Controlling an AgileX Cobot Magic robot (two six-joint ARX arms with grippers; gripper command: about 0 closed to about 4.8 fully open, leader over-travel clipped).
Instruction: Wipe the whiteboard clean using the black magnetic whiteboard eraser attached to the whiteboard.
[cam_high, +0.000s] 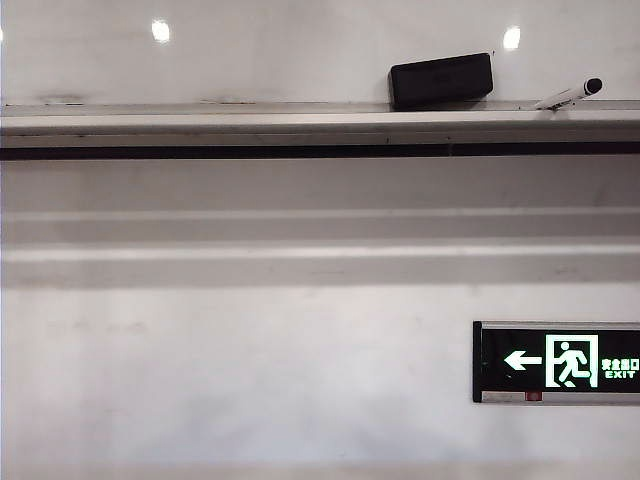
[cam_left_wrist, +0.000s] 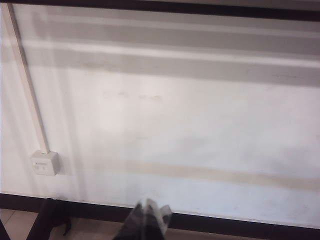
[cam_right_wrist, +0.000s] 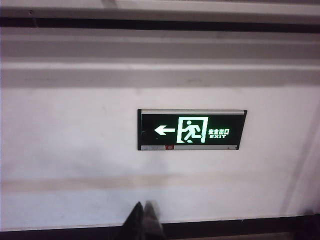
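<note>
The glossy whiteboard (cam_high: 280, 50) fills the top of the exterior view, with round lights mirrored in it. The black eraser (cam_high: 441, 80) sits against the board, just above the silver-grey tray (cam_high: 250, 122), right of centre. Neither gripper shows in the exterior view. In the left wrist view my left gripper (cam_left_wrist: 151, 207) points at the bare wall low down, fingers together, holding nothing. In the right wrist view my right gripper (cam_right_wrist: 144, 206) is shut and empty, aimed at the wall below the exit sign (cam_right_wrist: 192, 129). Both wrist views miss the eraser.
A white marker with a black cap (cam_high: 570, 95) lies on the tray right of the eraser. The exit sign (cam_high: 556, 362) hangs on the wall at lower right. A white socket box (cam_left_wrist: 45, 162) with a conduit is on the wall. A dark baseboard (cam_left_wrist: 240, 225) runs along the floor.
</note>
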